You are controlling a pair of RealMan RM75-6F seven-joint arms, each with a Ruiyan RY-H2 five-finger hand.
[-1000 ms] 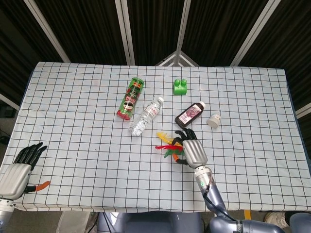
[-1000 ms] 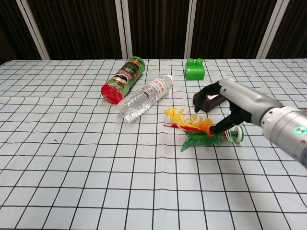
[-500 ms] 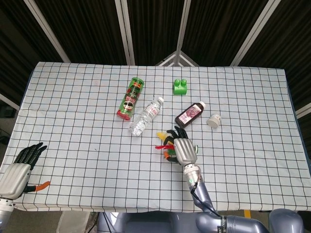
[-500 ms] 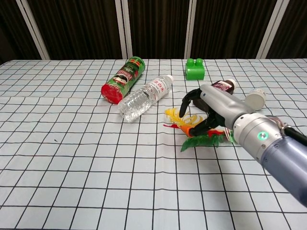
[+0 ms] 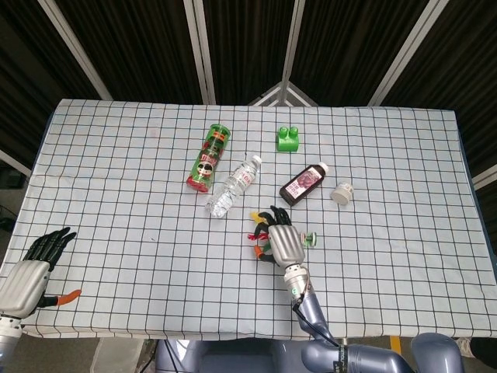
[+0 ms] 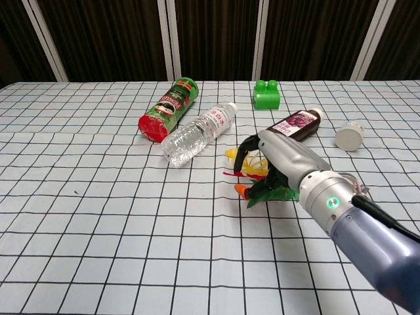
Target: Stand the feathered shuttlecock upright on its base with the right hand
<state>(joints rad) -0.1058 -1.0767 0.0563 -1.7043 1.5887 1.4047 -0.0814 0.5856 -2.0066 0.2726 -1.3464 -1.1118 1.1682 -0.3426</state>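
Note:
The feathered shuttlecock (image 5: 258, 230) lies on its side on the checked table, its yellow, red and green feathers (image 6: 252, 165) pointing left. Its small round base (image 5: 311, 238) shows just right of my right hand. My right hand (image 5: 283, 242) (image 6: 279, 163) arches over the feathers, and its dark fingers curl down around them with the orange-tipped thumb at the green feathers (image 6: 266, 192). My left hand (image 5: 31, 270) hovers at the table's near left corner with its fingers stretched out, holding nothing.
A green can with a red lid (image 5: 207, 158), a clear water bottle (image 5: 233, 185) and a dark bottle (image 5: 304, 183) lie beyond the shuttlecock. Behind them stands a green block (image 5: 288, 138), and right of the dark bottle is a small white jar (image 5: 342, 193). The thumb of my left hand has an orange tip.
My right hand slid left from the shuttlecock's base onto its feathers, uncovering the base, and its fingers curled in around them. The left hand stayed put.

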